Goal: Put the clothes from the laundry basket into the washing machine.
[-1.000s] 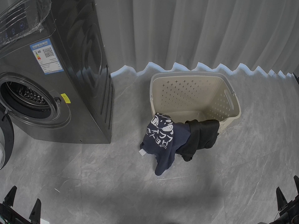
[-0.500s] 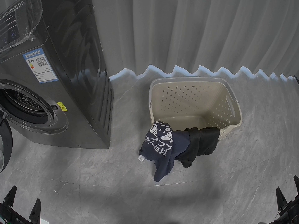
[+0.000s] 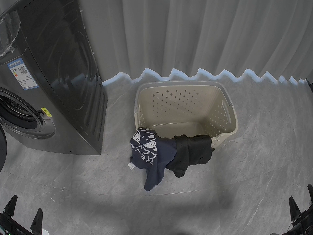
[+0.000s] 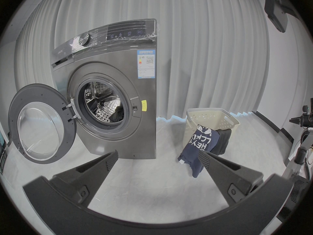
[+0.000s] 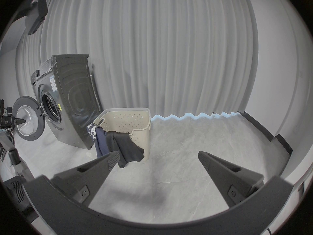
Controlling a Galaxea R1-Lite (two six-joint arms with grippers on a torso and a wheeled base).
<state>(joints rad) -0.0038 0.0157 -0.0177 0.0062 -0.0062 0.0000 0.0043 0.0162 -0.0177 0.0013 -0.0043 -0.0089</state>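
2 garments, a navy printed top [image 3: 148,154] and a black piece [image 3: 192,149], hang over the near rim of the laundry basket [image 3: 182,83], standing on the floor [image 3: 97,180] beside the washing machine [image 3: 65,82], door [image 4: 39,124] open; left pincer [image 4: 157,154] and right pincer [image 5: 158,154] both spread, empty, well apart from it.

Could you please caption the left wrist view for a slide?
Open left gripper faces the open-doored washing machine; navy shirt and black garment hang over the rim of the laundry basket.
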